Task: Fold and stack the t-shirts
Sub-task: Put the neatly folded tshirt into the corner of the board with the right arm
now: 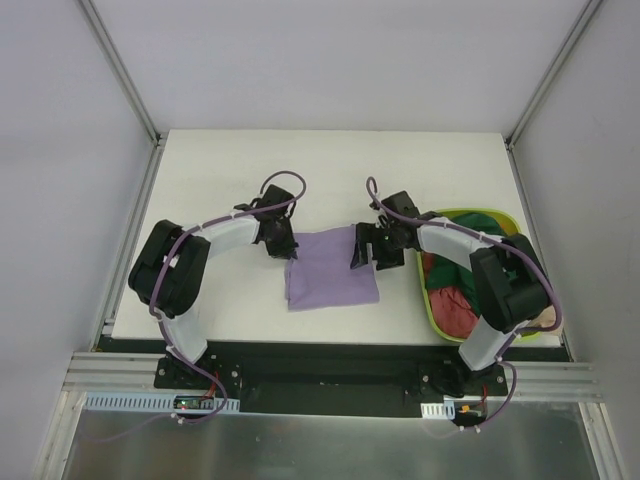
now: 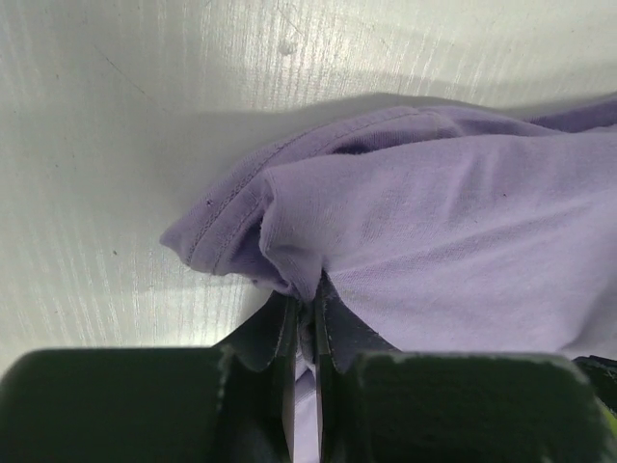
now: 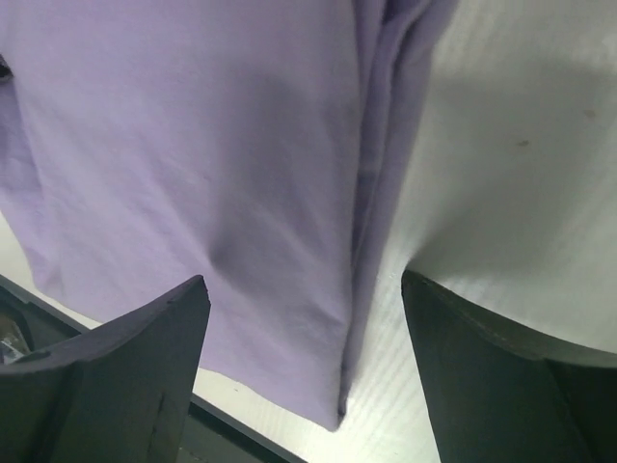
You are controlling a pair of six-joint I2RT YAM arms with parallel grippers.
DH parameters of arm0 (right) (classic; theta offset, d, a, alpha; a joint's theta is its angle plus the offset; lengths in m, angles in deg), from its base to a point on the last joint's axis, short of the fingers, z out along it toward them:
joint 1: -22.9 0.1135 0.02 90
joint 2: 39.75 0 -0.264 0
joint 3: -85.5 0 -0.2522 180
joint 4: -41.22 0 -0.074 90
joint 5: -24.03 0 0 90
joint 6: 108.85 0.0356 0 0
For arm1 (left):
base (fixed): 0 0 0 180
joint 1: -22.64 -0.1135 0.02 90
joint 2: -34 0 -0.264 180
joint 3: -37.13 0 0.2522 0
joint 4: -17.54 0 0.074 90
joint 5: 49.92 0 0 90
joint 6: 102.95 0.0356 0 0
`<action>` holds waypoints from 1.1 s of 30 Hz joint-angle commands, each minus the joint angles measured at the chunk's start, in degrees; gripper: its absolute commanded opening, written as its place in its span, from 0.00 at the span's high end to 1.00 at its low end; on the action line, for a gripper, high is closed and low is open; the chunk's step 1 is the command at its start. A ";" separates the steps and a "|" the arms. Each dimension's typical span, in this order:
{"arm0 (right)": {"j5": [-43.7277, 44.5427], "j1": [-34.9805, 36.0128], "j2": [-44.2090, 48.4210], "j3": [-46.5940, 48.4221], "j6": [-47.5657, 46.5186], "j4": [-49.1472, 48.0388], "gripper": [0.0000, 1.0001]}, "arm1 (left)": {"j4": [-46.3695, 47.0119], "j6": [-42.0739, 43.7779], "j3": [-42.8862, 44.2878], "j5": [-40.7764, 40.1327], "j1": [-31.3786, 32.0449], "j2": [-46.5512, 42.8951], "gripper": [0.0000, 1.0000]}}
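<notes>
Left wrist view: the left gripper (image 2: 307, 323) is pinched tight on a bunched fold at the edge of the lavender t-shirt (image 2: 434, 231); a hemmed edge curls just beside the jaws. Right wrist view: the right gripper (image 3: 304, 289) has its fingers (image 3: 145, 357) spread wide and holds nothing; the folded side edge of the same shirt runs between them. Top external view: the lavender t-shirt lies folded into a rough rectangle on the white table (image 1: 330, 160), with the left gripper at its far left corner and the right gripper at the middle of its right edge. At right, a lime-green basket (image 1: 475, 212) holds a dark green t-shirt (image 1: 440, 275) and a red-pink t-shirt (image 1: 455, 312), partly hidden by the right arm.
</notes>
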 commanded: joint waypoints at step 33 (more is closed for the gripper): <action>34.39 -12.75 -39.66 74.02 -20.89 36.69 0.99 | -0.45 6.81 -7.99 -1.90 -3.31 -22.22 0.01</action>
